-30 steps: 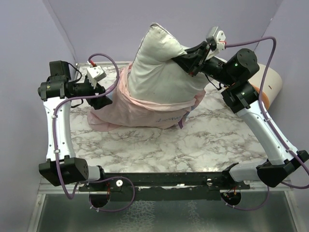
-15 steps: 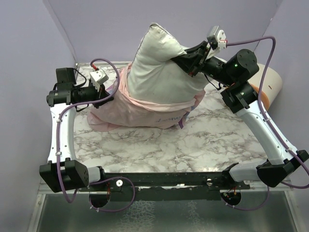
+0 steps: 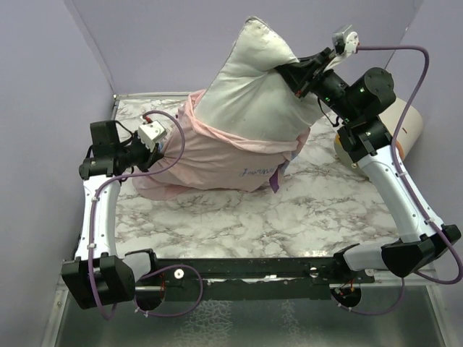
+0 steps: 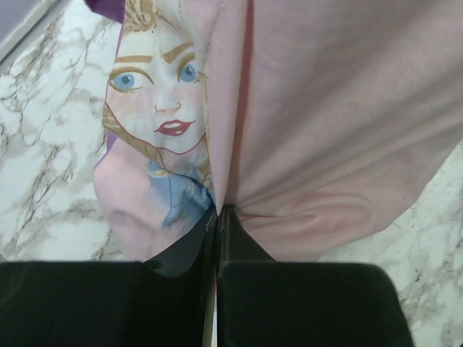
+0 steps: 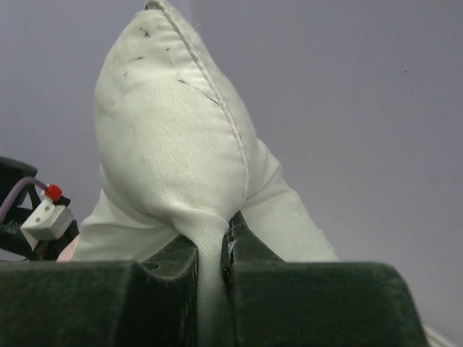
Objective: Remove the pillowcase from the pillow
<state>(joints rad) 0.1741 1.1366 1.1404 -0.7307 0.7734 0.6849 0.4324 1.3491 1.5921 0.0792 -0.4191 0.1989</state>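
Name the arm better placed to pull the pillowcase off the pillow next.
Left, probably. The left gripper is shut on a fold of the pillowcase well above the table, free to drag it away; the right gripper pinches the pillow, holding it up.

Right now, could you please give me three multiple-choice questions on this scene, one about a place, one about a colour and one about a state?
1. Where does the pillowcase sit?
A. Bunched around the lower part of the pillow.
B. Covering the whole pillow.
C. Folded flat beside the pillow.

2. What colour is the pillowcase's plain inner side?
A. Green.
B. Pale pink.
C. Black.

3. What is the right gripper doing?
A. Hanging open.
B. Pinching the pillowcase.
C. Pinching the pillow.

Answers: 1 A, the white upper half stands bare above the gathered fabric; 2 B, the turned-out cloth is pale pink; 3 C, it is shut on a white fold.
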